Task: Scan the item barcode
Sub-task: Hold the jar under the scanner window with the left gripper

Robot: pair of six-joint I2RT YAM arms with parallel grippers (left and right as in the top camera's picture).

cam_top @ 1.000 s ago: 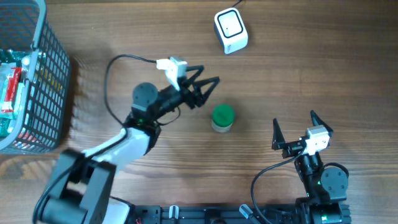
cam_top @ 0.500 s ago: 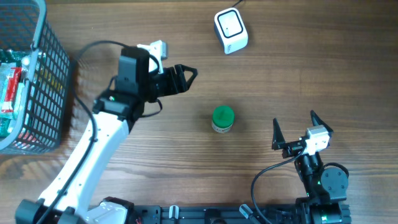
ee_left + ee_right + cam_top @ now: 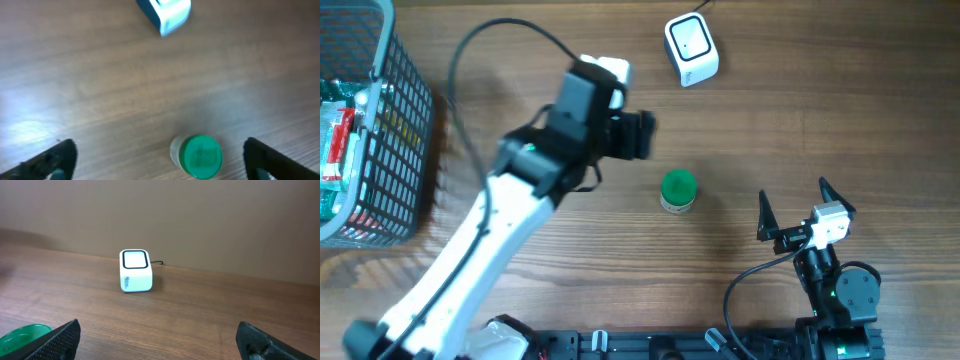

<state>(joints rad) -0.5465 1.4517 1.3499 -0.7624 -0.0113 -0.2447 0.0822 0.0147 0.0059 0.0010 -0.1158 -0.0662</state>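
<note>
The left fingers (image 3: 55,157) are seen spread wide, empty. The green-lidded jar (image 3: 197,156) is stood upright at mid-bench (apart from them). The right fingers (image 3: 57,339) are likewise parted, empty, at the near right. The scanner (image 3: 691,48) is set far back.

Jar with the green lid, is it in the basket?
No, the jar stands on the table, well apart from the basket.

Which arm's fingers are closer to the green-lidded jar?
The left fingers: they hang just up-left of the jar, which shows between them in their own camera; the right fingers sit farther off.
</note>
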